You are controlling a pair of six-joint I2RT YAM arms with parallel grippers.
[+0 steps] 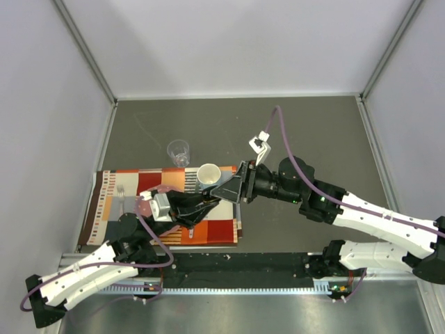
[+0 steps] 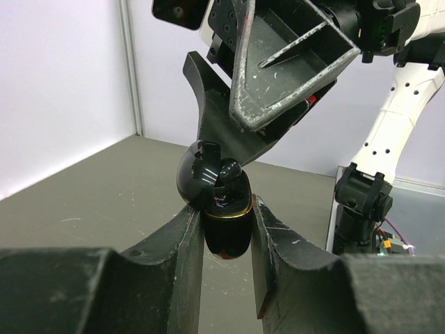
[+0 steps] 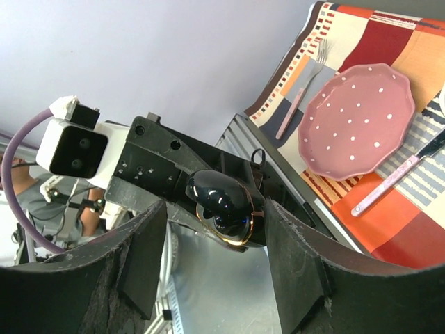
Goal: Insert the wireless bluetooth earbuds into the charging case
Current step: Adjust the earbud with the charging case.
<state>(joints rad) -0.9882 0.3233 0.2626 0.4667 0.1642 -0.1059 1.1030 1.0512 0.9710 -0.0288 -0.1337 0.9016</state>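
The charging case (image 2: 227,226) is a glossy black oval with a gold rim, and its lid (image 2: 197,174) is flipped open. My left gripper (image 2: 226,209) is shut on the case body and holds it upright above the table. A small dark rounded earbud (image 2: 230,172) sits in the case's mouth. My right gripper (image 3: 217,259) is open, with one finger on each side of the case (image 3: 224,205). The case lies close to the right finger (image 3: 300,268). From above, the two grippers (image 1: 208,202) (image 1: 229,188) meet over the placemat. Other earbuds are out of view.
A striped orange and red placemat (image 1: 219,229) carries a white mug (image 1: 207,174). On it also lie a pink dotted plate (image 3: 358,118), a pink fork (image 3: 300,97) and another pink-handled utensil (image 3: 389,184). A clear glass (image 1: 179,151) stands behind the mat.
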